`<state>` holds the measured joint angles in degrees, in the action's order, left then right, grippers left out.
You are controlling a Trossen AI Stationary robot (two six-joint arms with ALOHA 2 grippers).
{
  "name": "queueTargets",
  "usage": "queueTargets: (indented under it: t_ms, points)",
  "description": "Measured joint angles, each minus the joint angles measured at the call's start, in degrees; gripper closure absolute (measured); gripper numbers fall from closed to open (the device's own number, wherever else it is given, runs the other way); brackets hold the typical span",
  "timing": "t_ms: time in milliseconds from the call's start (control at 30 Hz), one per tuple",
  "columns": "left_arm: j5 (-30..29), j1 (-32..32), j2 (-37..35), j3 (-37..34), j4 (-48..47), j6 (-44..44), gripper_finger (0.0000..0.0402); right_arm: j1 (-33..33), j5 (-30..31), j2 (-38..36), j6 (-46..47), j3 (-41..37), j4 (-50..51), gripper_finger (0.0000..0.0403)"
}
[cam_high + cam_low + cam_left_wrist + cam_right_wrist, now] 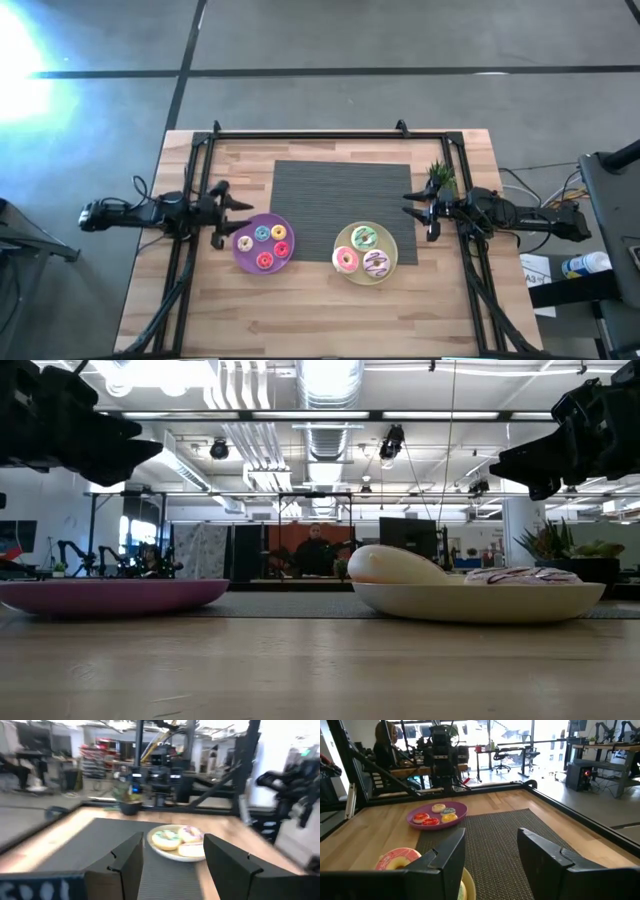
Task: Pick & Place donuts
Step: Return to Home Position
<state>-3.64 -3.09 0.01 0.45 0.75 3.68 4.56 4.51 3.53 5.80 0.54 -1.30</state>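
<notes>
Several tiny donuts, among them a yellow one (278, 232) and a red one (265, 260), lie flat on the round purple plate (242, 258). The green-white donut (363, 237), pink donut (346, 260) and purple-white donut (376, 264) lie on the pale-yellow plate (392, 247). My left gripper (234, 218) hangs open above the table, just left of the purple plate. My right gripper (416, 213) hangs open to the right of the pale-yellow plate. The left wrist view looks past open fingers at the pale-yellow plate (167, 853). The right wrist view shows the purple plate (461, 809) and the pink donut (397, 859).
A dark grey mat (343, 195) lies behind both plates. A small potted plant (440, 175) stands at the far right, near my right arm. A black frame rail (330, 133) runs along the far edge. A person (315, 550) sits in the room beyond.
</notes>
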Motion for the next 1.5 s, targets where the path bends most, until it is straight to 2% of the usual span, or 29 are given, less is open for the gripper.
queueTargets:
  t_ms: [133, 267, 1500]
  points:
    - [0.08, 0.08, 0.0, -0.04, 0.75, 5.01, 0.0221, 0.0, 0.0, 0.0, 0.0, 0.01, 0.0, 0.0232]
    - [0.06, 0.06, 0.09, 0.07, 0.79, 6.49, 0.0221, 0.0, 0.0, 0.0, 0.0, 0.01, 0.0, 0.0232]
    - [-0.09, 0.04, 0.13, 0.15, 1.21, 6.65, 0.0221, -0.02, -0.01, 0.0, 0.17, 0.02, 0.02, 0.0232]
